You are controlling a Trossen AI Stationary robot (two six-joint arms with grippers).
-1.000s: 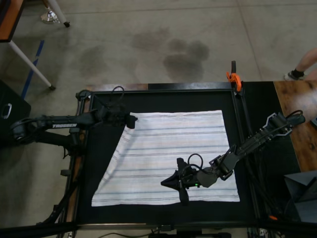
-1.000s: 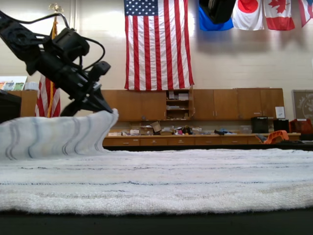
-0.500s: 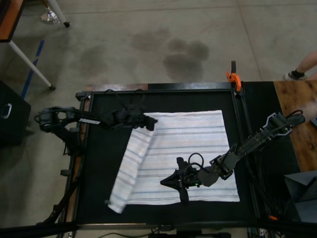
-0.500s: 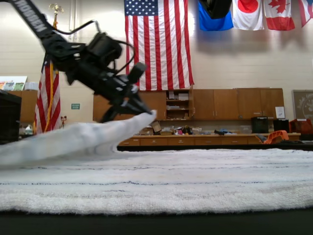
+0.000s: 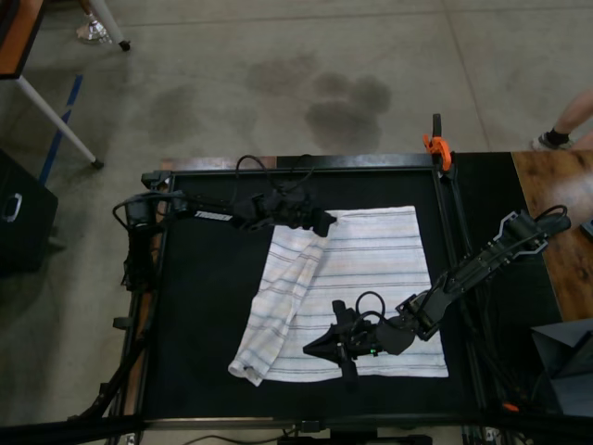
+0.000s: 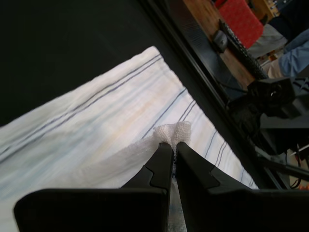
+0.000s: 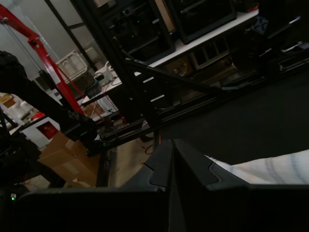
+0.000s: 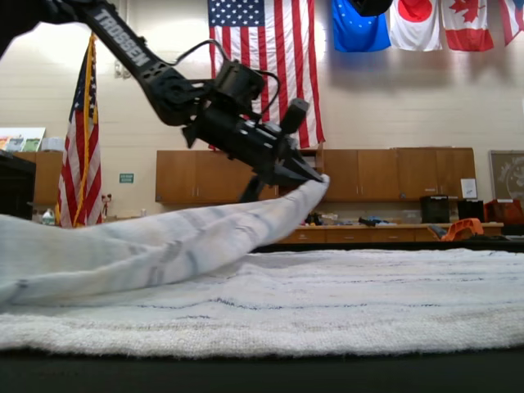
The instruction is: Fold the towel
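Towel (image 5: 371,278), white striped thin soft cloth, lies across the black table (image 5: 199,306), one side lifted. Left gripper (image 6: 172,145) pinches that corner, fingers closed. Right gripper (image 5: 324,345) presses the near edge; fingers closed. Cloth appears light and limp; grip hemmed corners.

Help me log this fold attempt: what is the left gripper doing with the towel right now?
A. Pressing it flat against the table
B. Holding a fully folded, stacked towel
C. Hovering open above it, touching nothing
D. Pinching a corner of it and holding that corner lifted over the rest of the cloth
D: in the left wrist view the left gripper is shut on a bunched corner of the towel, raised above the flat cloth.
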